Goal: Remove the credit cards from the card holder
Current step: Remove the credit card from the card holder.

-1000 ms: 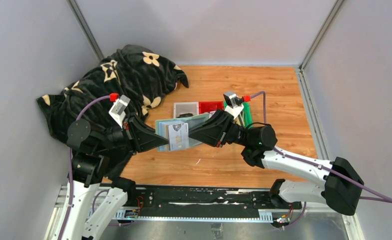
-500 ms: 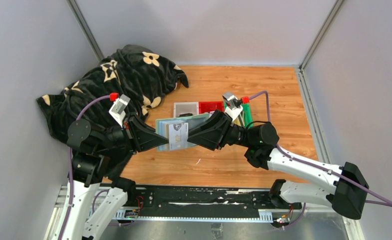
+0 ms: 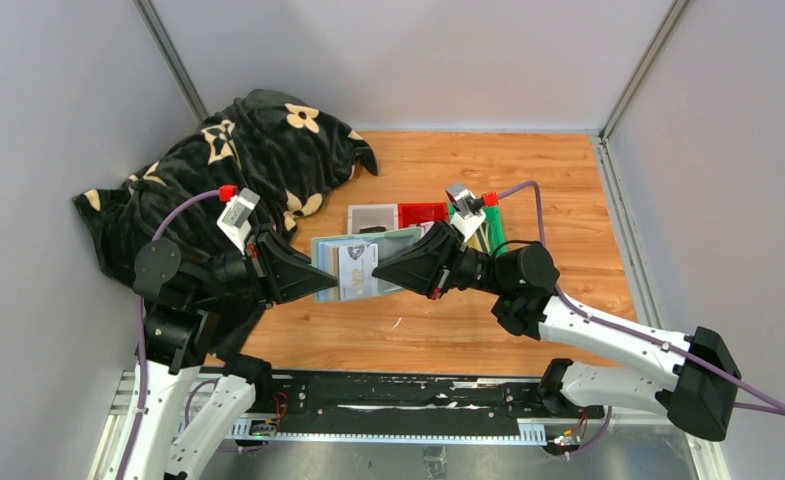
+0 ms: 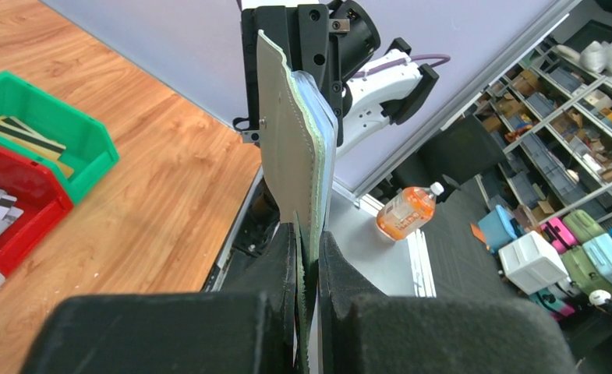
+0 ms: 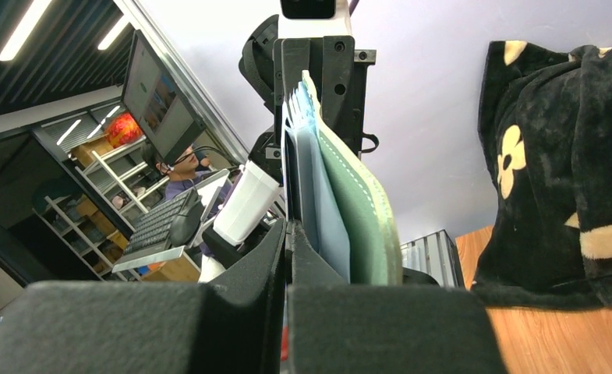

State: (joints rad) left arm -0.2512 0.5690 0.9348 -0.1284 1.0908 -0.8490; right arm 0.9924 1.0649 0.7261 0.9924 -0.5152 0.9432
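Silvery-white credit card [image 3: 356, 272]: draw straight toward the right edge of the table [image 3: 568, 200] with the right gripper [image 3: 379, 275] pinched on it, bracing the card holder [image 3: 333, 246], aloft above mid-table, in the left gripper [image 3: 320, 280] clamped on its left end, without twisting.

Three cameras, one shared card holder [image 3: 368, 240]

We look down from high behind the near edge, far enough back to take in the whole table [image 3: 568, 200]. Our left wrist view sits close behind its own fingers [image 4: 275, 269], facing the right arm [image 4: 380, 78] along the holder's edge (a green tray [image 4: 96, 167] off to one side also shows from above). Our right wrist view faces the opposite way, just as near, toward the left arm [image 5: 263, 47] and the blanket [image 5: 567, 156]. All three share the holder.
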